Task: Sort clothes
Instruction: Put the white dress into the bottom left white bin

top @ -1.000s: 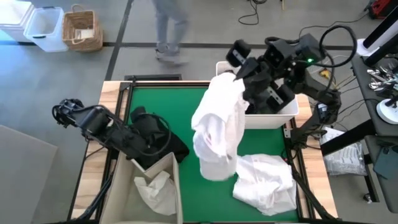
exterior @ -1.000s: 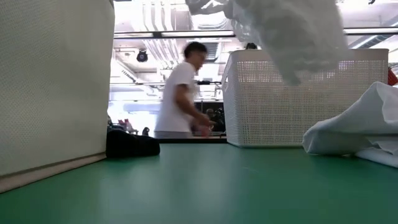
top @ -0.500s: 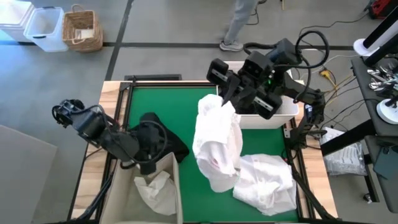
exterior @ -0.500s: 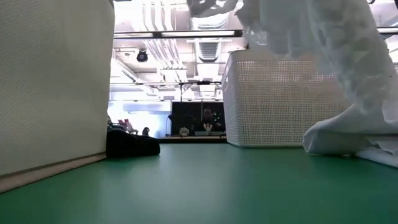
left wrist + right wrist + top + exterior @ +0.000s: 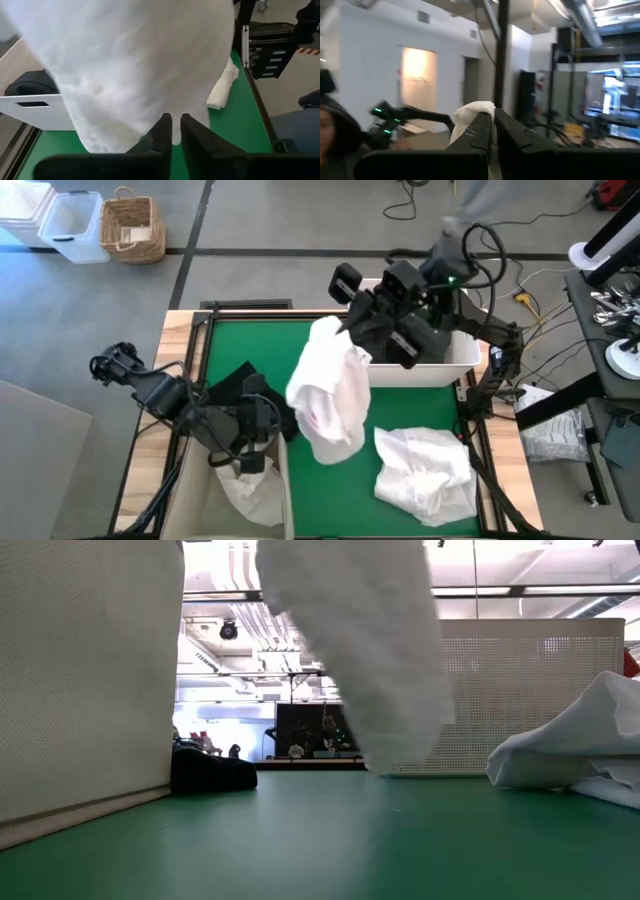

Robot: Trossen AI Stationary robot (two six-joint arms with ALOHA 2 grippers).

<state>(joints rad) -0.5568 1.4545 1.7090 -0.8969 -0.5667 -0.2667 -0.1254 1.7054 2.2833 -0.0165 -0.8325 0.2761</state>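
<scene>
Far left: left gripper [image 5: 247,457] low over the near-left beige bin [image 5: 284,490], fingers [image 5: 161,131] drawn almost together with only a thin slit between, nothing seen pinched. Directly beneath, inside the bin, a rumpled white garment [image 5: 250,492]. Just beyond the bin, on the green mat [image 5: 305,500], a black garment [image 5: 250,383] in a heap, partly under the left arm.

Middle: hanging white garment [image 5: 325,390] draped down over the mat's centre, lower end clear of the surface in the low view [image 5: 360,650]. Top edge gathered in the right gripper [image 5: 350,338], fingers pressed together on a tuft of the cloth, as seen from the right wrist [image 5: 475,111].

Right: right arm reaching in over the white basket [image 5: 455,365] at the far right edge of the mat. Nearer, at the right side, a crumpled white garment [image 5: 425,470] flat on the mat, apart from the hanging one.
</scene>
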